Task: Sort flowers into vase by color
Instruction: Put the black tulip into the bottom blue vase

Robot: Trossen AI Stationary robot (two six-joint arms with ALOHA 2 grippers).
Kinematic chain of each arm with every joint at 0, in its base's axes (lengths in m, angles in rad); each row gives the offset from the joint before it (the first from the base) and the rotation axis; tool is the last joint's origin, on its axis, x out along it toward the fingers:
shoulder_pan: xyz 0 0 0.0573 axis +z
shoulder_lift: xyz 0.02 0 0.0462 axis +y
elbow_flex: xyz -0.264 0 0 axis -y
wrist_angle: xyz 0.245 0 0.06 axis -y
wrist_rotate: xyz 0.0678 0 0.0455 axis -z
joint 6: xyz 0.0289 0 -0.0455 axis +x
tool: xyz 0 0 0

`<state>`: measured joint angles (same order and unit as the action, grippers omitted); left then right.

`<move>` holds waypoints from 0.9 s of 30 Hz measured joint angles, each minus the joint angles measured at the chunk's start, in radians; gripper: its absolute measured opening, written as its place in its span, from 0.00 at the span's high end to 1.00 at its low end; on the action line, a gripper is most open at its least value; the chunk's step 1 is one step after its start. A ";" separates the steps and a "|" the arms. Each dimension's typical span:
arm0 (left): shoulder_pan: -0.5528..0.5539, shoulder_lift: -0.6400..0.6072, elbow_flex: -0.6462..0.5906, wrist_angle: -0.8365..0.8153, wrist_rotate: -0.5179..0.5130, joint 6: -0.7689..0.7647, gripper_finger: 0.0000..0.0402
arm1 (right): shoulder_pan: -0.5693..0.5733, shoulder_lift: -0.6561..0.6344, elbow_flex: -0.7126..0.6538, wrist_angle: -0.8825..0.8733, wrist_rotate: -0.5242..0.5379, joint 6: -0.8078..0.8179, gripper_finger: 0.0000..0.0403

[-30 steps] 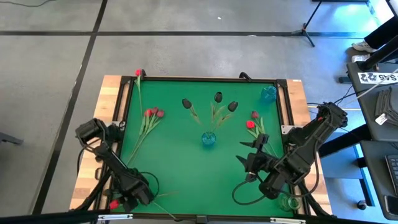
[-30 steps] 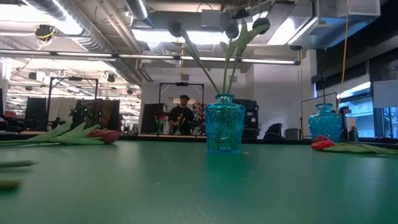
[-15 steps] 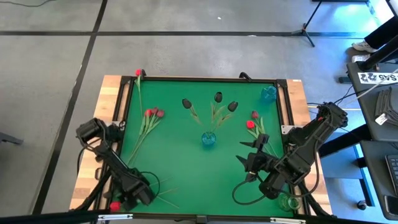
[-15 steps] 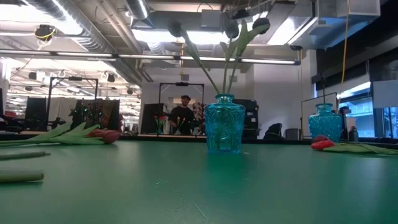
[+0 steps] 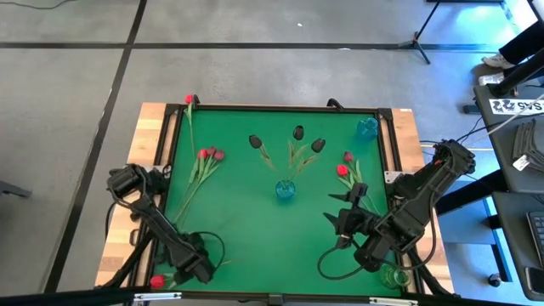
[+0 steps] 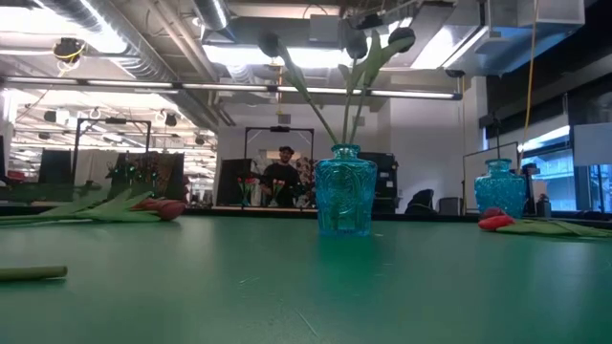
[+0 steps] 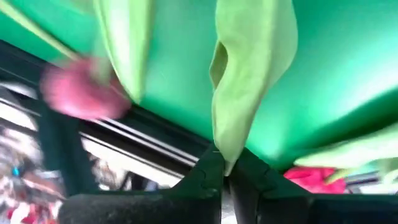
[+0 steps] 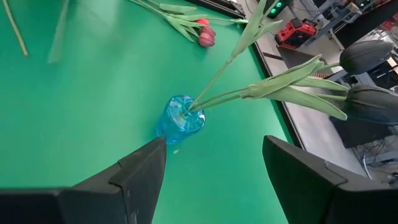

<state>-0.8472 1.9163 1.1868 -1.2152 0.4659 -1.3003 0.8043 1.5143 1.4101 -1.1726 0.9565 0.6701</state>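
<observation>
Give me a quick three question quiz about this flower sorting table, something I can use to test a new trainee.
1. True or false: the blue vase in the middle of the table holds red tulips.
2. Which gripper is shut on a flower: A left, B right, C neither?
3. Fill in: the right gripper stands ____ facing the centre vase.

Key: 1 false, its dark tulips are near-black. 2 A, the left gripper pinches a green leaf at the near left corner. 3 open.

green table (image 5: 246, 229) with tulips (image 5: 208, 155), vase (image 5: 285, 190)
</observation>
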 joint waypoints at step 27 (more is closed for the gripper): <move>0.132 -0.016 0.207 -0.079 -0.074 0.388 0.99 | 0.000 0.000 0.000 0.057 0.019 0.021 0.33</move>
<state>-0.7155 1.9003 1.3942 -1.2945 0.3916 -0.9127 0.8043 1.5143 1.4105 -1.1159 0.9756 0.6912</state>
